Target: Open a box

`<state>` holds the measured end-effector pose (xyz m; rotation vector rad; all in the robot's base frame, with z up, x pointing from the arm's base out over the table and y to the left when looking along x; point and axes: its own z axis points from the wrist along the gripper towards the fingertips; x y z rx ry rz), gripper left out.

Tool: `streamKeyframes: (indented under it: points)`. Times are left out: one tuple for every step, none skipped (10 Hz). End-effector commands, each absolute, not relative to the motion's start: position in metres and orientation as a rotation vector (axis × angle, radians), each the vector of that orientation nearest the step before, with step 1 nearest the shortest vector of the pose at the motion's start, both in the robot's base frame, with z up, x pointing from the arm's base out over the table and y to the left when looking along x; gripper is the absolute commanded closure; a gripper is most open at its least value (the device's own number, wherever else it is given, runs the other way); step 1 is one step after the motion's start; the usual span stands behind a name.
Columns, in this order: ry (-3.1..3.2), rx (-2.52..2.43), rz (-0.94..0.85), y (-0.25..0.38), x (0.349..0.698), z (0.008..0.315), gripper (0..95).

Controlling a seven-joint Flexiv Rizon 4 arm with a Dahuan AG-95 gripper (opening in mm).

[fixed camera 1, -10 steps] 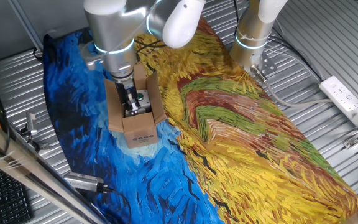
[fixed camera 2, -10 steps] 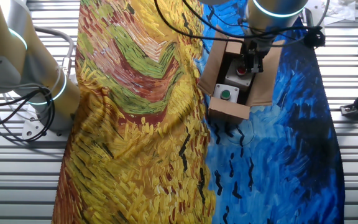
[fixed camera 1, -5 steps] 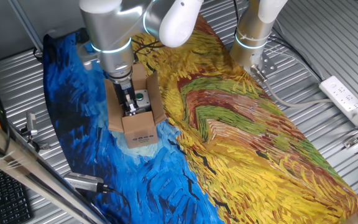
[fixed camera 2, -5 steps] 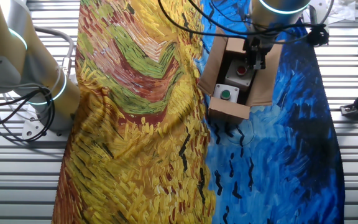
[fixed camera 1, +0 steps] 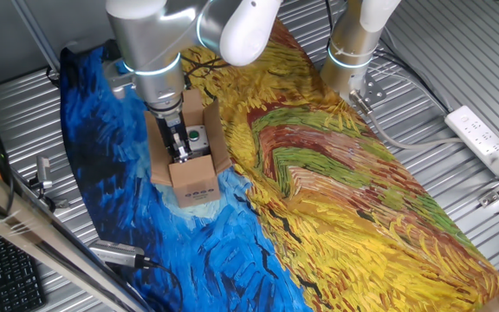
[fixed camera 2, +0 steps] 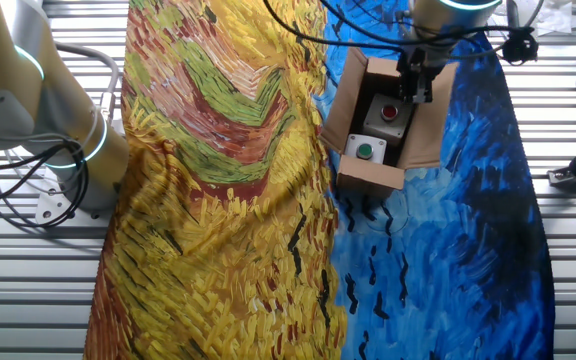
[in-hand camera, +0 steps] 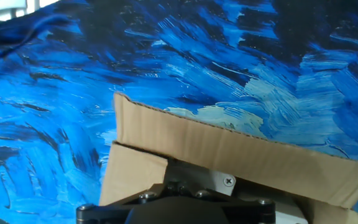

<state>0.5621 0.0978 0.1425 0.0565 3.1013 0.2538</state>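
Observation:
The brown cardboard box (fixed camera 1: 194, 184) stands on the blue part of the cloth with its top flaps spread open; black marks show on its near end face. Inside lie two white units, one with a green button (fixed camera 2: 366, 151) and one with a red button (fixed camera 2: 389, 111). My gripper (fixed camera 1: 179, 151) hangs over the box's open top, fingers close together and holding nothing. In the other fixed view the gripper (fixed camera 2: 416, 86) is over the box (fixed camera 2: 372, 178) by its blue-side flap. The hand view shows a flap of the box (in-hand camera: 229, 152) just beyond the gripper (in-hand camera: 174, 186); its fingertips are hidden.
A painted cloth (fixed camera 1: 336, 191) in blue and yellow covers the table. A second arm's base (fixed camera 1: 350, 52) stands at the back, also seen in the other fixed view (fixed camera 2: 63, 130). A power strip (fixed camera 1: 483, 139) lies at the right, a keyboard (fixed camera 1: 7, 277) at front left.
My gripper has risen slightly and shifted a little toward the blue-side flap. The box has stayed put.

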Motion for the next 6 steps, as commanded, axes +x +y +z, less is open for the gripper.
streamKeyframes:
  points:
    - [3.105,0.066,0.253,0.099,0.561,0.147,95.0]
    - [3.108,0.073,0.252,0.100,0.560,0.151,95.0]
    - [3.111,0.080,0.252,0.102,0.560,0.154,95.0]
    - [3.113,0.084,0.252,0.103,0.560,0.156,95.0]
    - [3.113,0.090,0.253,0.104,0.559,0.159,95.0]
    - [3.114,0.099,0.257,0.105,0.559,0.161,95.0]
